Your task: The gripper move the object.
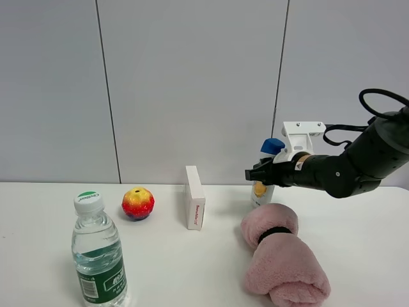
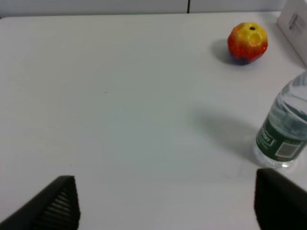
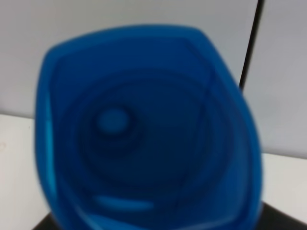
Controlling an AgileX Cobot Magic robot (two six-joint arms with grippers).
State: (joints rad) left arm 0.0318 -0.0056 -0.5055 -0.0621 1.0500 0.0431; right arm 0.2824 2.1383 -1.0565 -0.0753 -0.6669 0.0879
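The white shampoo bottle (image 1: 262, 192) with a blue cap (image 1: 272, 146) stands upright at the back of the table, behind a pink towel. My right gripper (image 1: 257, 174) reaches in from the right at the bottle's upper body, just below the cap. In the right wrist view the blurred blue cap (image 3: 144, 134) fills the frame. Only dark finger edges (image 3: 283, 218) show at the bottom corners, so contact is hidden. My left gripper (image 2: 168, 206) is open and empty over bare table, out of the exterior view.
A rolled pink towel (image 1: 281, 259) lies in front of the bottle. A small white box (image 1: 194, 197) stands mid-table, with a red-yellow ball (image 1: 138, 203) to its left. A clear water bottle (image 1: 98, 252) with a green label stands front left; it also shows in the left wrist view (image 2: 285, 129).
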